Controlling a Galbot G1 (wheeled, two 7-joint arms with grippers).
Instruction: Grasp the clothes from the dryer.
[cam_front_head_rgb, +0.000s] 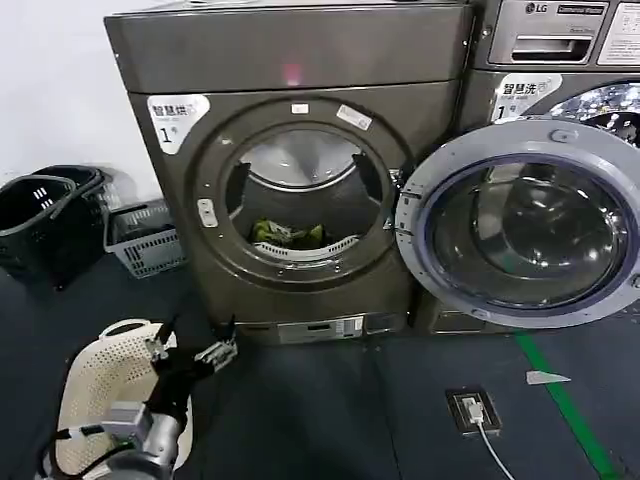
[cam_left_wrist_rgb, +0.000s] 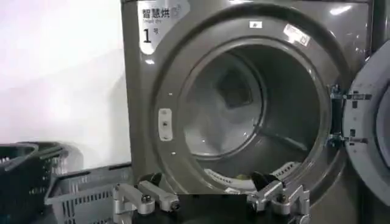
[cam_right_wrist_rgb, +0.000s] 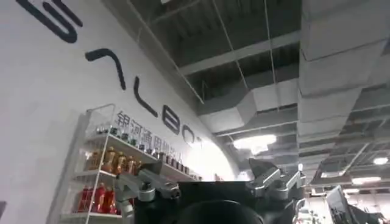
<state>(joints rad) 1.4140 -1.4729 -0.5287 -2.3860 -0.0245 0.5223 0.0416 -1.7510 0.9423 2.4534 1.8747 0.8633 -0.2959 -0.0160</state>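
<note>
**Clothes Low in the Drum, Well Short of the Reaching Arm**

Clothes (cam_front_head_rgb: 288, 234) heaped at the bottom front of the drum, just behind the lip of the round mouth, a small yellow-green bundle with darker patches. Left gripper (cam_front_head_rgb: 195, 340) spread wide and holding nothing, low and well apart from the machine, fingers (cam_left_wrist_rgb: 146, 196) aimed at the opening, seemingly lined up for a straight run in. Beneath that arm, a white perforated basket (cam_front_head_rgb: 95, 390) on the floor, likely set there to take the load. Ahead, the dryer (cam_front_head_rgb: 300, 60), dark bronze-grey, red light on its plain top panel, a "1" sticker at the upper corner. Porthole door (cam_front_head_rgb: 520, 230) swung fully to the right, across the front of the silver LG machine (cam_front_head_rgb: 560, 35), leaving the mouth unobstructed. Against the wall to the left, dark baskets (cam_front_head_rgb: 40, 215) and a grey one (cam_front_head_rgb: 145, 235), clear of the approach. Right gripper (cam_right_wrist_rgb: 207, 185) parked and pointing toward the ceiling, fingers apart and empty. Grasp not yet begun; by the look of it, a forward reach into the mouth, then a drop to the bundle. Main risk: clipping the drum's lower rim.
</note>
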